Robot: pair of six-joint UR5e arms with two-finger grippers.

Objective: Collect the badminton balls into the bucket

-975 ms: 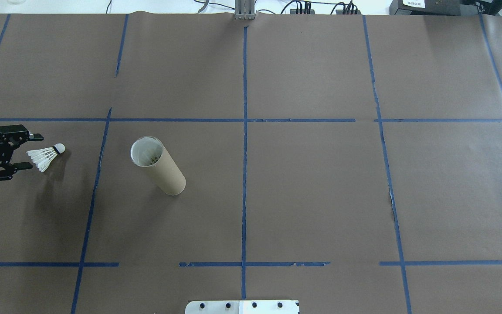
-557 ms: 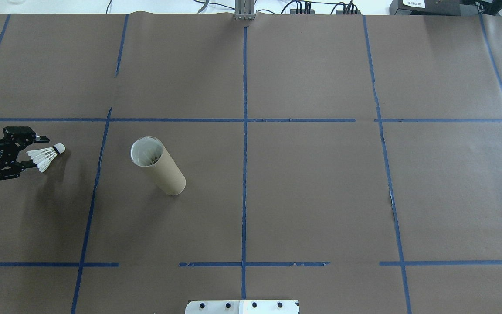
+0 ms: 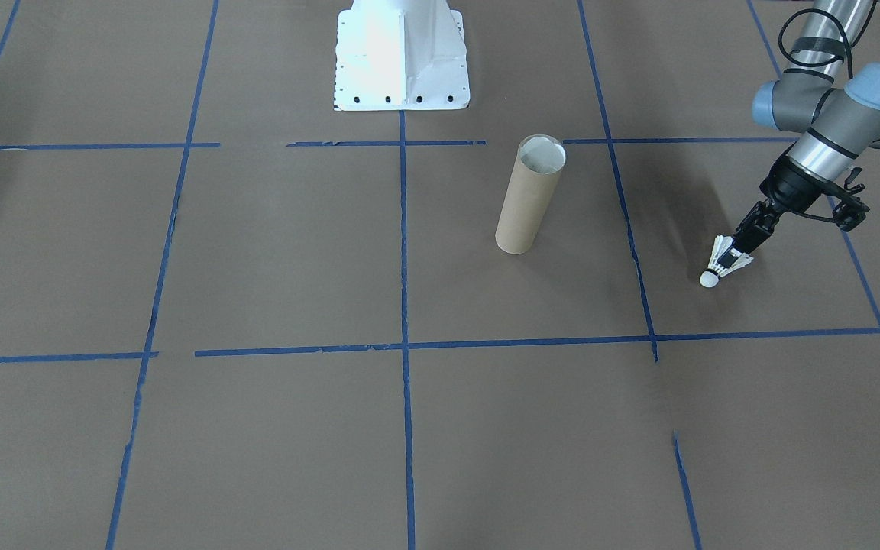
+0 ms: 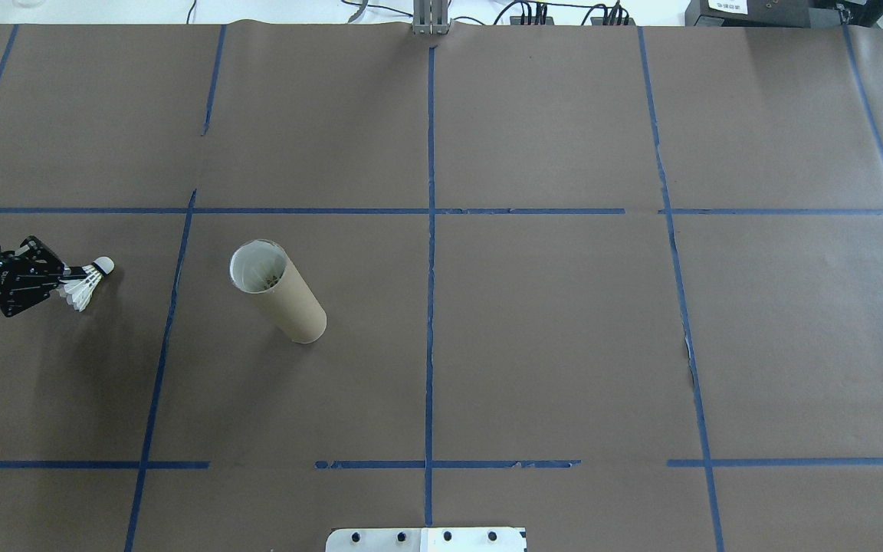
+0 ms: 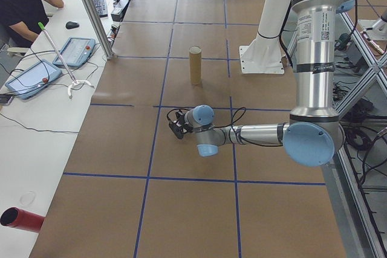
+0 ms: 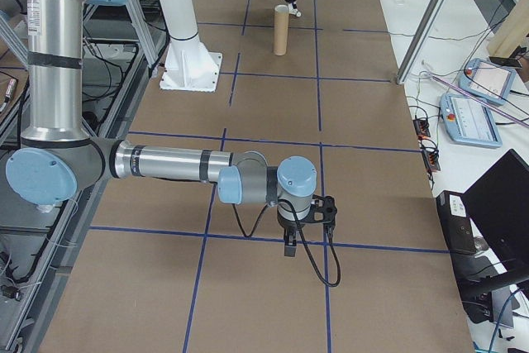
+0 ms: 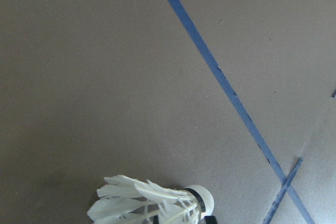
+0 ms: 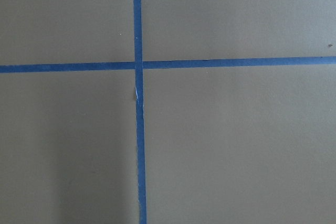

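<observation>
Front-facing view: one shuttlecock [image 3: 723,263] lies on the brown paper at the right, cork tip toward the near edge, with the left gripper [image 3: 738,248] pinching its feathers. One cardboard tube [image 3: 529,195] stands upright well to its left, open top showing a pale inside. One white robot base [image 3: 400,53] sits at the far edge.

Overhead: the same single shuttlecock [image 4: 87,280] at the far left, the left gripper [image 4: 67,280] pressed together on its feather skirt, cork pointing right toward the tube [image 4: 277,290], which stands well apart across a blue tape line [image 4: 167,337]. No readable writing on the tube.

Left side view: the near arm reaches low over the table; the tube [image 5: 195,65] stands beyond it.

Right side view: the right gripper [image 6: 290,245] hangs over a tape line; whether it is spread cannot be told.

Left wrist view: the shuttlecock [image 7: 152,205] fills the bottom edge, with a thin black band at the cork.

Right wrist view: only crossing tape lines.
</observation>
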